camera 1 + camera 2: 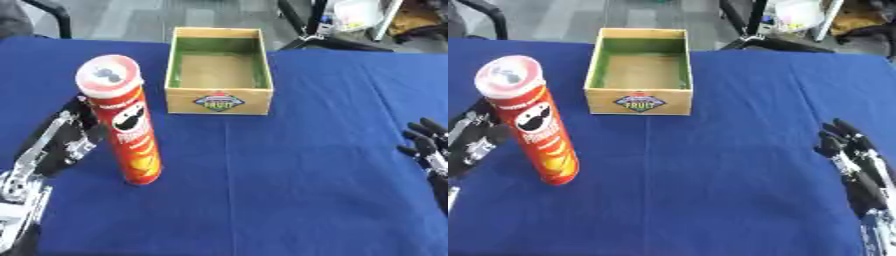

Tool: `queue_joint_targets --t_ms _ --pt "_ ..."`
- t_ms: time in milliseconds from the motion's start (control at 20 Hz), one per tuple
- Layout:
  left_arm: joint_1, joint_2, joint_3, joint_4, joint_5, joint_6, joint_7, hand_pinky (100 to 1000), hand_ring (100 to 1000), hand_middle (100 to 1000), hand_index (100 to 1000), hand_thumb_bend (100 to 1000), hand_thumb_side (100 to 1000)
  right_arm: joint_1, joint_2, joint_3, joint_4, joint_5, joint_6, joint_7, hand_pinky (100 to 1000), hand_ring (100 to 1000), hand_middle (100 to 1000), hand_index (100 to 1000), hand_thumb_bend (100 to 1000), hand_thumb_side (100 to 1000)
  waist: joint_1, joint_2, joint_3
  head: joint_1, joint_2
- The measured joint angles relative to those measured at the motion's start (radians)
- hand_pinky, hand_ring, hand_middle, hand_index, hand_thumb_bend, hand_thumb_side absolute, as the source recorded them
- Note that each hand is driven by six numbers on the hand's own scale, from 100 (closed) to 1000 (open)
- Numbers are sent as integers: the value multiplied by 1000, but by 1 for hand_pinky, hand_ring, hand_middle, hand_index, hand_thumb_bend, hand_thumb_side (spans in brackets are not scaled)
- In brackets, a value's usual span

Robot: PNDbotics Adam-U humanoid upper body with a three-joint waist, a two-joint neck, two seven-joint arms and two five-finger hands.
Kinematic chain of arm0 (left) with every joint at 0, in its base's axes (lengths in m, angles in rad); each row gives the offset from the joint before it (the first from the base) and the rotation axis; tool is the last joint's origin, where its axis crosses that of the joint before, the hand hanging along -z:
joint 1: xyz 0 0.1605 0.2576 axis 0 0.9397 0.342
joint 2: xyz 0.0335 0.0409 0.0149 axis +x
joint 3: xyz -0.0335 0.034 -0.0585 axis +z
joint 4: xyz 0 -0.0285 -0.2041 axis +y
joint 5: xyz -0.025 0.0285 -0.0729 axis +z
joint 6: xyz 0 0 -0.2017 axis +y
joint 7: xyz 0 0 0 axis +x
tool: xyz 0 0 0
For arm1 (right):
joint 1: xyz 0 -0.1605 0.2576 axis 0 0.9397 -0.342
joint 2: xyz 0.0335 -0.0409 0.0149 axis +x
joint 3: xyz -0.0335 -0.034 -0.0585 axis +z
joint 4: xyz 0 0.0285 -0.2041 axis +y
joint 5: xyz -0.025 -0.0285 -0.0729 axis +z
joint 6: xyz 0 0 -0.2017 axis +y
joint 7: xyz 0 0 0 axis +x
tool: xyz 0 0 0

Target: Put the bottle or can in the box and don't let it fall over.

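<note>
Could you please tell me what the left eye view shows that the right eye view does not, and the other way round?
Only the left eye view shows the whole left hand and its silver forearm, right beside the upright can; whether it touches the can is unclear. Only the right eye view shows the right hand at length, open, fingers pointing away from the camera, with the arm behind it. Both show the can standing on the blue cloth and the empty box beyond it.
</note>
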Motion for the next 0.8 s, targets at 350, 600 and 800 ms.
queue_joint_targets --t_ms 350,600,800 --pt "-15 -4 -14 10 -1 2 -12 842 1000 1000 1000 535 596 0 0 0 0 0 0 0 804 897 846 907 548 437 -1 0 -1 0 0" --pt "-22 -10 -19 20 -12 1 -17 838 1000 1000 1000 533 605 0 0 0 0 0 0 0 804 896 845 906 549 438 -1 0 -1 -1 0" --pt "-33 -10 -29 29 -21 1 -13 837 1000 1000 1000 535 606 0 0 0 0 0 0 0 803 896 845 906 549 438 -1 0 -1 -3 0"
